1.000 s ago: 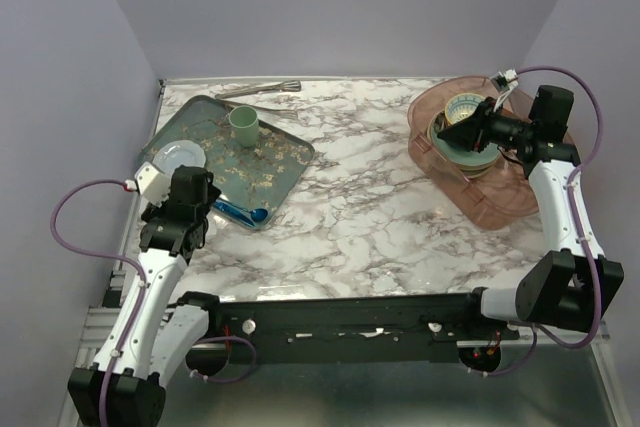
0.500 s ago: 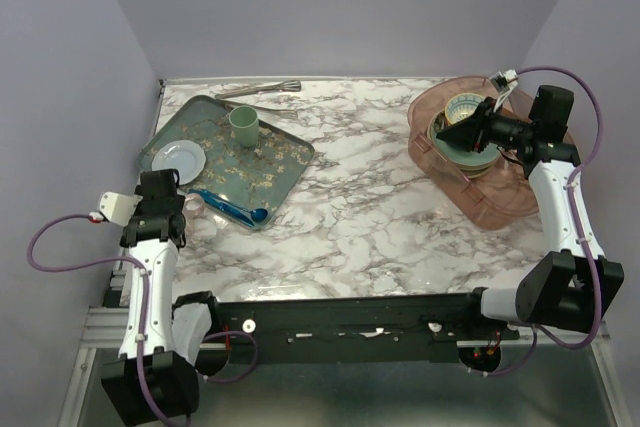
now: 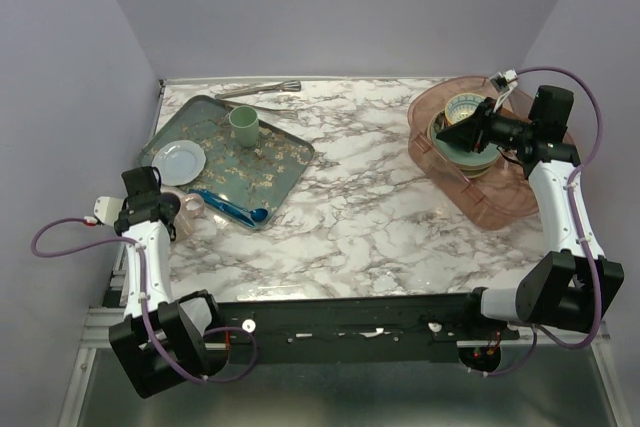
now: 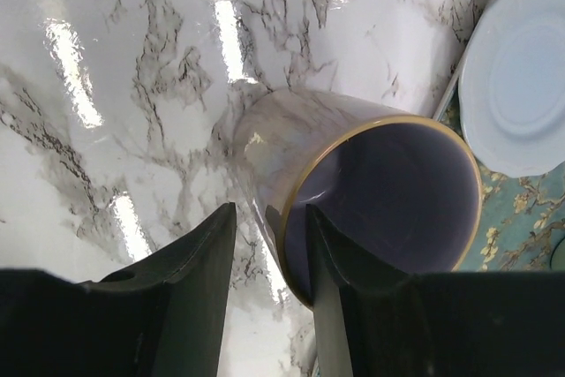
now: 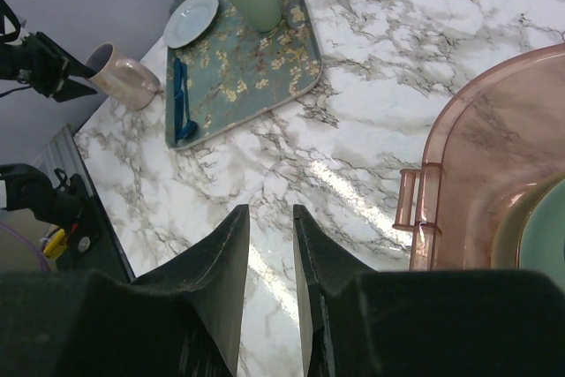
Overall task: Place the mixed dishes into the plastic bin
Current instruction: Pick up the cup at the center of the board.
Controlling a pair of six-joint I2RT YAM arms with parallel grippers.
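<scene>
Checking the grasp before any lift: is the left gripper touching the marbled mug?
Cannot tell. In the left wrist view the left gripper straddles the rim of the mug. The table shows beside one finger, and the other overlaps the rim with no clear gap.

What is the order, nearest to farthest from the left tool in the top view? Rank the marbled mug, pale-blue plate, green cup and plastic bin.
From the left tool:
1. marbled mug, right at the tool, beside the tray
2. pale-blue plate, on the tray's left end
3. green cup, at the tray's far side
4. plastic bin, across the table on the right
</scene>
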